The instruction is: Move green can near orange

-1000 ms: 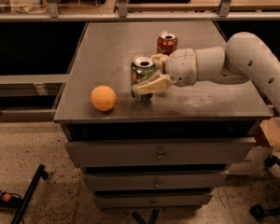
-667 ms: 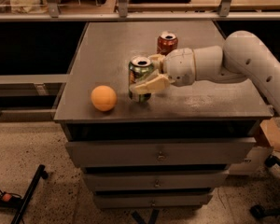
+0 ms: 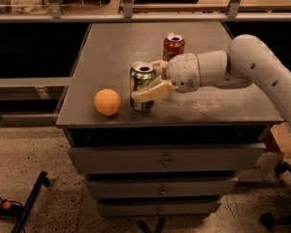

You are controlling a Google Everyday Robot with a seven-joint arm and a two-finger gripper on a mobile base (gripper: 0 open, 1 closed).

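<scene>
The green can [image 3: 141, 81] stands upright on the dark table top [image 3: 111, 52], near the front edge. My gripper [image 3: 146, 85] reaches in from the right and is opening around the green can, one finger [image 3: 148, 92] across its front, the other behind it. The orange [image 3: 107, 102] sits on the table just left of the can, a small gap between them.
A red can [image 3: 173, 44] stands upright behind the green can, close to my wrist. The table is a cabinet with drawers [image 3: 165, 158] below. A shelf rail [image 3: 136, 16] runs along the back. A cardboard box [image 3: 283, 142] sits on the floor at right.
My gripper has slid the green can a little to the left, closer to the orange. The orange and the red can have not moved.
</scene>
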